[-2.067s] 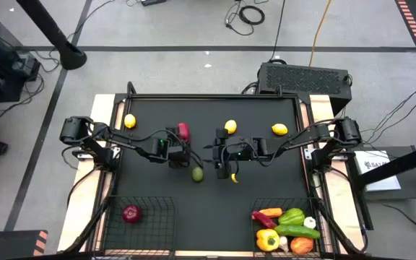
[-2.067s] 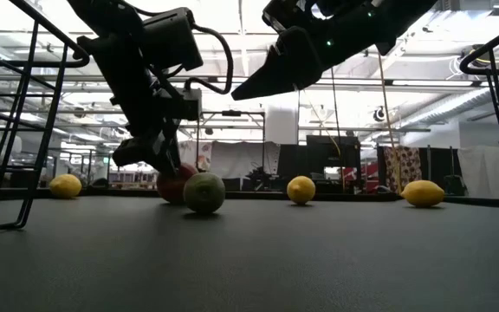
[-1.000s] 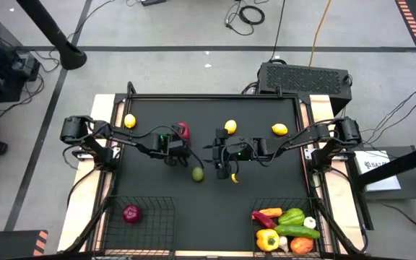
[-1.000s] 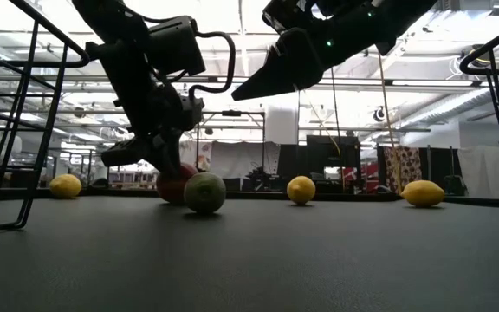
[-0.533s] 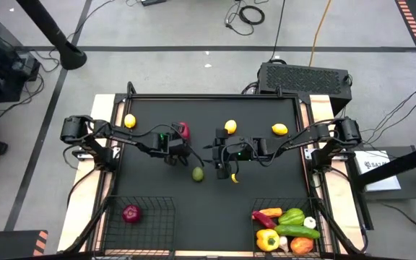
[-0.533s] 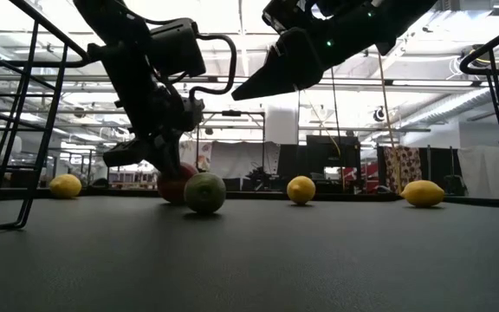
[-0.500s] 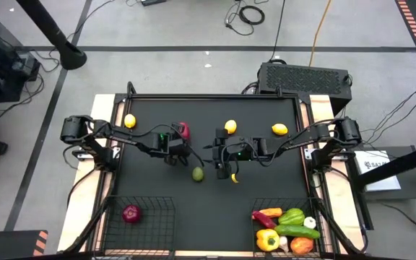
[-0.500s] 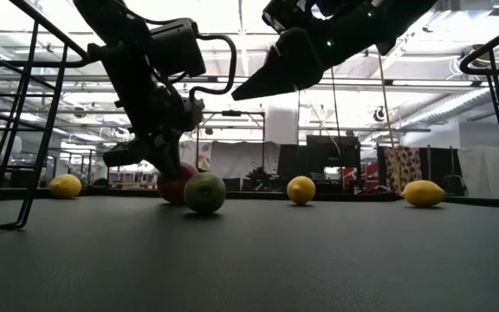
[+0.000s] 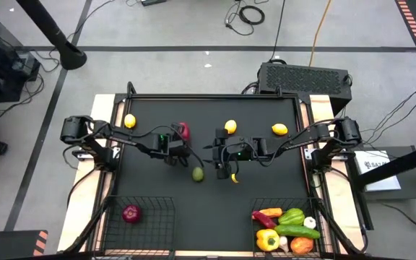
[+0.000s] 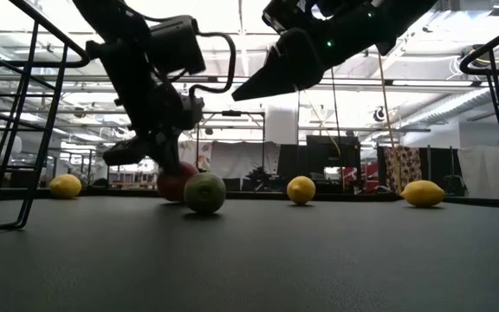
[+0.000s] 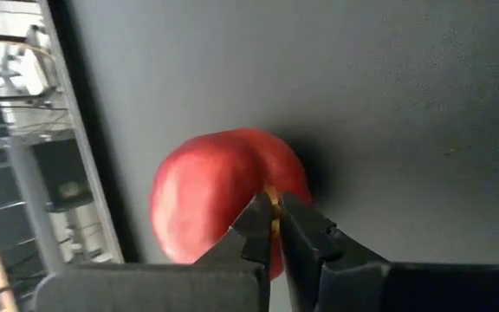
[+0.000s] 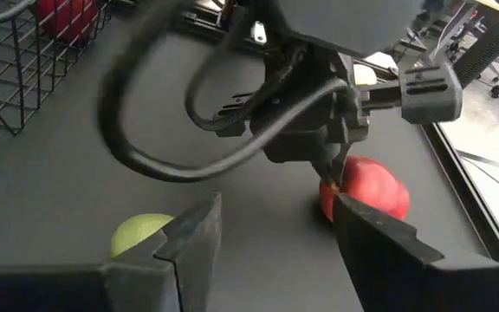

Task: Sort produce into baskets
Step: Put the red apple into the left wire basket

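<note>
We see a black surface edged by pale wood, standing on a grey floor crossed by dark tape lines. A black grilled box sits just beyond its far right corner. Cables coil on the floor farther off, and an orange cord runs toward the box.

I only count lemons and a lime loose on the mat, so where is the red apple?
In the high view the red apple lies left of centre, at the left gripper, beyond the lime.
</note>
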You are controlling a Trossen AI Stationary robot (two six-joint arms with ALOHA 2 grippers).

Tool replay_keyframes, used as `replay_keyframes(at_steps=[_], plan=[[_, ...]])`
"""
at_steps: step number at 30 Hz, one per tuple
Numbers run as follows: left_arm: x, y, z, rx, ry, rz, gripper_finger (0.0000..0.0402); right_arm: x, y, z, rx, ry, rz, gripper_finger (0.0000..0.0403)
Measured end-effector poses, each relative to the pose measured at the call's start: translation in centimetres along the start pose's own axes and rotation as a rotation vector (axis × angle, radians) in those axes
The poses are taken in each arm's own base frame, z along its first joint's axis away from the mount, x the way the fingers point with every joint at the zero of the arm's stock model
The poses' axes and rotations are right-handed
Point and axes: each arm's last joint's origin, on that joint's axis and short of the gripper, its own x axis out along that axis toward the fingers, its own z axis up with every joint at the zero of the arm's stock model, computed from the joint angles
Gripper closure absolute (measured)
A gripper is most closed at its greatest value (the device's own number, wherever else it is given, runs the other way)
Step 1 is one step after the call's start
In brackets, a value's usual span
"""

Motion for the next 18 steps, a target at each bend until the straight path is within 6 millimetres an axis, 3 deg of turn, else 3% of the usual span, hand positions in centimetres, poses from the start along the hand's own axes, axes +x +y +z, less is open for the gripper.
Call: replay_keyframes(at_steps=[8,18], plan=[[-4.2,1.3,1.4,-0.064,-0.079,0.029,0.0393,-0.6,-0.1,0.0,-0.005,0.032,0.003,0.0190],[-12.4,4.4,-0.3,-0.407,-0.225,-0.241,0.0394,-4.7,-1.3,1.3,0.014,0.104,-0.059,0.0190]])
